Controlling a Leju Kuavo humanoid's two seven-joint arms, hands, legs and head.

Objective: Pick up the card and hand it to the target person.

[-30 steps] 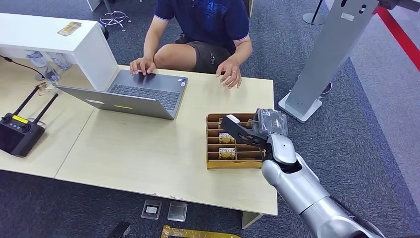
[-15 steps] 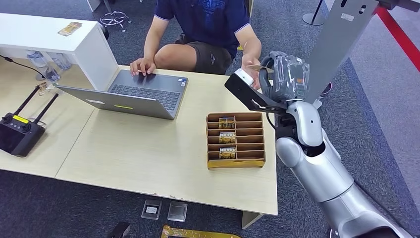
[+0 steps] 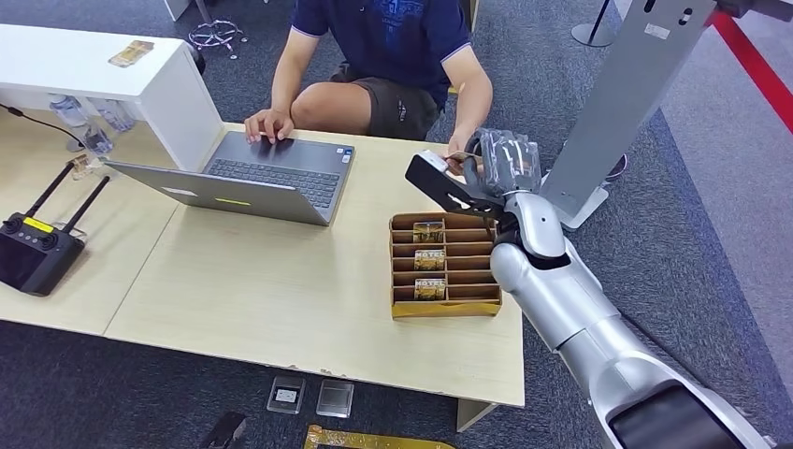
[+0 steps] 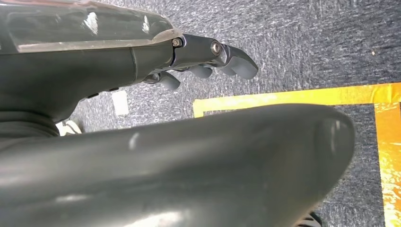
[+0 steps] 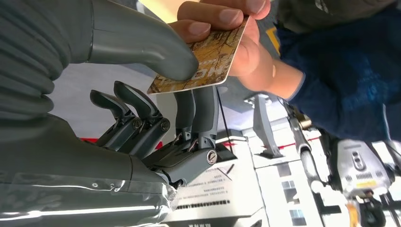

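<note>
Beyond the far end of the wooden card box [image 3: 445, 265] on the worktop [image 3: 281, 281], the right hand [image 3: 500, 164] pinches the gold card [image 5: 203, 61] between thumb and fingers. The person's hand [image 5: 227, 33] grips the same card's other end. The left hand [image 4: 208, 59] hangs over the floor, holding nothing, fingers slightly curled.

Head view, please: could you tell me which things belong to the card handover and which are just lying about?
Job in hand:
card, pinched by the right hand
person's hand, also gripping the card
card box with more cards

Lying about:
laptop
remote controller
water bottles
</note>
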